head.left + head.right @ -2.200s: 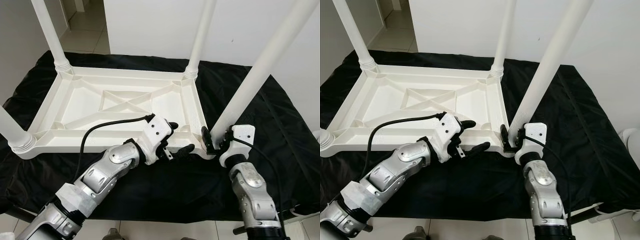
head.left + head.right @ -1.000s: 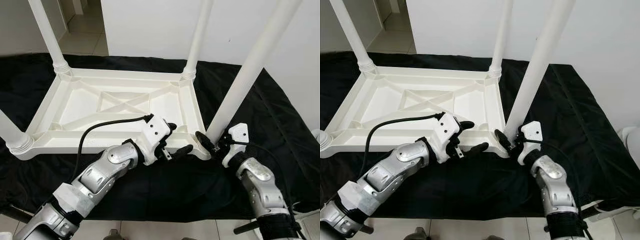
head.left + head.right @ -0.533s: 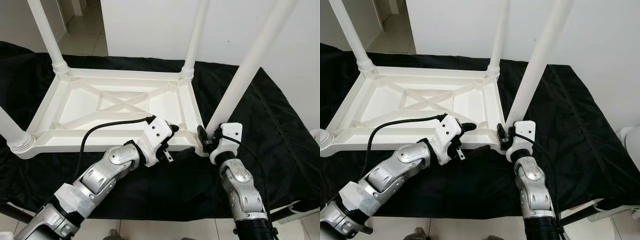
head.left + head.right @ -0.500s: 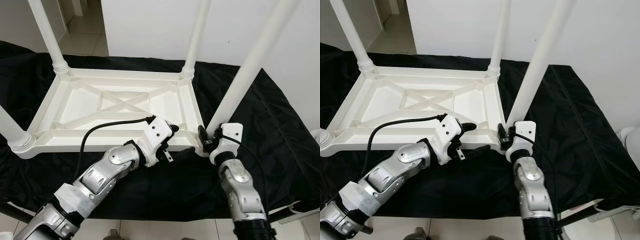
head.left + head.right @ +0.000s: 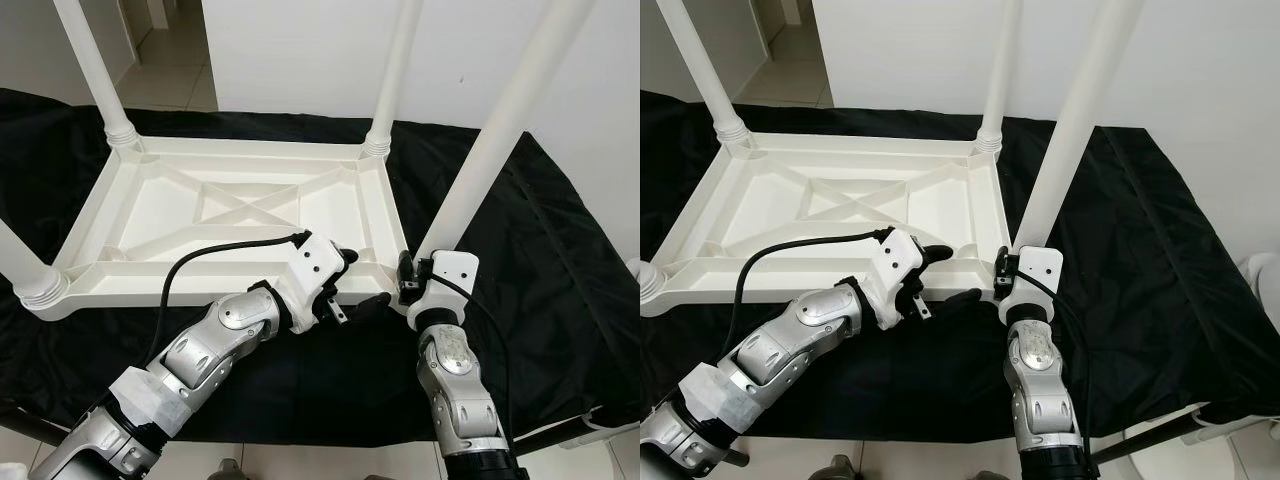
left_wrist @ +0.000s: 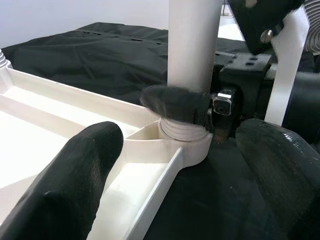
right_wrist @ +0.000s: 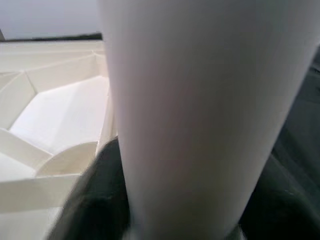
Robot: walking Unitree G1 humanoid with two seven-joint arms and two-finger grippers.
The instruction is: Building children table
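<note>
A white plastic children's table lies upside down on a black cloth, with its legs standing up. My right gripper is shut around the base of the near-right leg, just above its socket at the table's corner. One of its fingers wraps the leg, which looms close and white in the right wrist view. My left gripper is open and straddles the near rim beside that corner, one finger over the inside and the other outside above the cloth.
Other legs stand at the far left, far right and near left corners. The black cloth covers the whole work surface. A white wall is behind, tiled floor lies past the far left, and a white object sits at the right edge.
My right forearm has swung leftward around the near-right leg, and the gripper stays at the leg's base. The left gripper holds its place at the rim.
</note>
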